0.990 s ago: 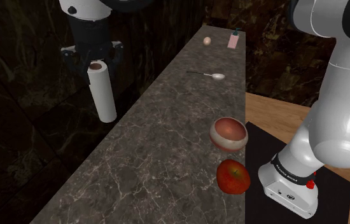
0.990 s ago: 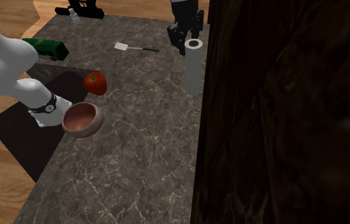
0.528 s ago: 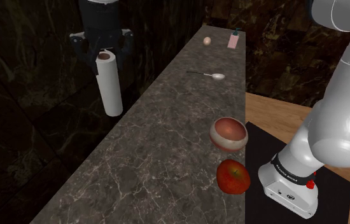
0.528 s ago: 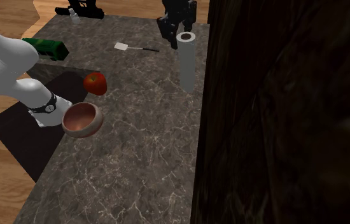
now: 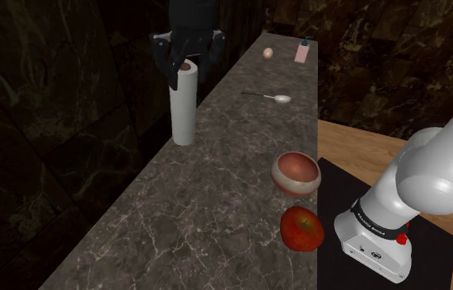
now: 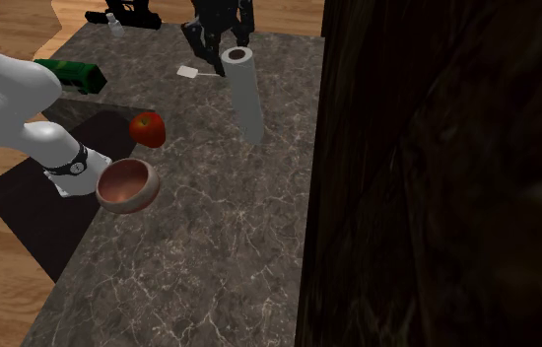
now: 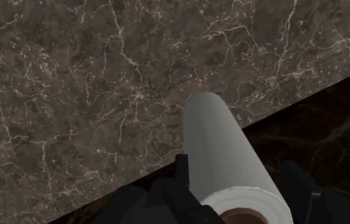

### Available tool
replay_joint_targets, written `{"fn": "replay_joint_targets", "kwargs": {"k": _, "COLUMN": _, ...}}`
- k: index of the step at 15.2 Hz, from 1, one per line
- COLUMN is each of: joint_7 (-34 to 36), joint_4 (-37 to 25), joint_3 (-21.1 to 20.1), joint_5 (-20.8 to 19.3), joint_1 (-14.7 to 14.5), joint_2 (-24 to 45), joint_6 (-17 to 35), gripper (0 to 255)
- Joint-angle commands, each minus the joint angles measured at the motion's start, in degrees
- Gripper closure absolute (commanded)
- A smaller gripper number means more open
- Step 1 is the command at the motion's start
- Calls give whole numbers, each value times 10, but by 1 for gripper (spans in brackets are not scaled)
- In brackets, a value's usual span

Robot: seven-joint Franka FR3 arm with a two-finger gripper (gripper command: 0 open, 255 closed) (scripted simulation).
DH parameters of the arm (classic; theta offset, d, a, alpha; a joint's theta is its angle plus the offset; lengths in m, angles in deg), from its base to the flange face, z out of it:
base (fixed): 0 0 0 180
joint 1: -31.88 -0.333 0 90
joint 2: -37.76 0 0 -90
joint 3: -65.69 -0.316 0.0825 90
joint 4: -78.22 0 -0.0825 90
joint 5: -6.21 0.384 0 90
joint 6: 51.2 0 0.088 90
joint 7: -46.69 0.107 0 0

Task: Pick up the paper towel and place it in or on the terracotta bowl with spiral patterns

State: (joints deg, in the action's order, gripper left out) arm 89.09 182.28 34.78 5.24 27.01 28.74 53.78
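White paper towel [image 5: 184, 107], reddish-brown bowl [image 5: 277, 170], dark white-veined counter [image 5: 200, 216].

Black gripper [image 5: 187, 59]: clamped on the top of a white paper towel roll [image 5: 184, 111], which is upright at the view's left edge of the dark marble counter [image 5: 175, 214].
Terracotta bowl [image 5: 295, 188]: near the counter's right edge, with a red apple [image 5: 302, 228] just beside it.
Spoon [image 5: 271, 97], egg [image 5: 268, 53], pink bottle [image 5: 301, 52]: far end of the counter.
Arm's base [image 5: 377, 235]: on a black mat [image 5: 439, 247].

Polished veined marble counter [image 5: 217, 194]; matt, seemingly dimpled paper towel [image 7: 221, 149]
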Motion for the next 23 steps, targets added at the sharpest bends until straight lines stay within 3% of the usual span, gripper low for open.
{"fn": "replay_joint_targets", "kwargs": {"k": 1, "joint_7": -31, "joint_4": 47, "joint_3": 20, "joint_5": 30, "joint_1": 3, "joint_2": -55, "joint_6": -1, "gripper": 255}}
{"fn": "replay_joint_targets", "kwargs": {"k": 6, "joint_7": -90, "joint_4": 132, "joint_3": 72, "joint_5": 71, "joint_1": -6, "joint_2": -170, "joint_6": -23, "gripper": 255}}
{"fn": "replay_joint_targets", "kwargs": {"k": 11, "joint_7": -139, "joint_4": 199, "joint_3": 124, "joint_5": 85, "joint_1": -17, "joint_2": -273, "joint_6": -61, "gripper": 255}}
{"fn": "replay_joint_targets", "kwargs": {"k": 23, "joint_7": -240, "joint_4": 286, "joint_3": 247, "joint_5": 48, "joint_1": -27, "joint_2": -483, "joint_6": -192, "gripper": 255}}
